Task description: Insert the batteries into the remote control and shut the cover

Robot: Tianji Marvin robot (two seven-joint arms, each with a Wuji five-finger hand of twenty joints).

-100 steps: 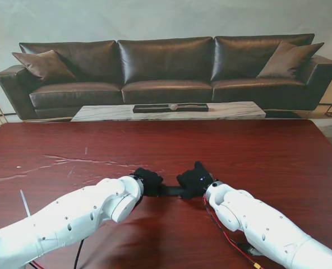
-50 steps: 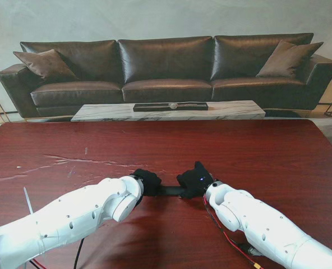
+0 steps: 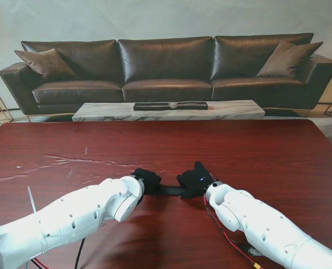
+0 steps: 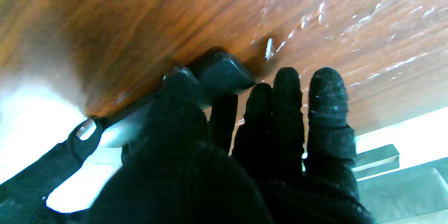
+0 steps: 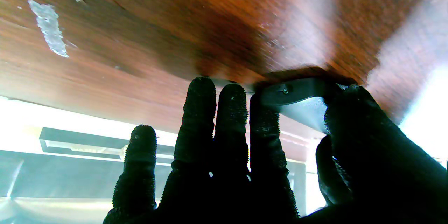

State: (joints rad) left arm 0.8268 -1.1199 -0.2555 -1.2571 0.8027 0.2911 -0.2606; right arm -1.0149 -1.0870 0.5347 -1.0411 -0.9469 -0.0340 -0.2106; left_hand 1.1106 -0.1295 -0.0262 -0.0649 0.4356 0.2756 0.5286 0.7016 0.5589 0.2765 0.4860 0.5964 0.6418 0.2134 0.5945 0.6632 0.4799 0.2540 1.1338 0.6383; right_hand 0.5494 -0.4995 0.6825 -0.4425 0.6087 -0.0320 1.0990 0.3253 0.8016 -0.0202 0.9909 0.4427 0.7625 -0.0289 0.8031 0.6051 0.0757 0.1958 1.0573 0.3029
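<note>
Black-gloved hands (image 3: 149,180) (image 3: 195,179) apparently pinch remote (image 3: 170,190) — both ends.

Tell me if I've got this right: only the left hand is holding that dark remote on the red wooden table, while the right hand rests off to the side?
Not quite. Both hands hold the remote: the left hand grips one end, the right hand the other. The stand view shows it, and the right wrist view shows fingers around its end. It is on the red wooden table.

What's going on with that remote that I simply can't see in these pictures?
- Batteries: none visible in any view; the left robot hand and right robot hand cover both ends of the remote.
- Battery cover: on or off is unclear; both wrist views show only a dark end behind fingers.
- Buttons: too small and dark from the stand.
</note>
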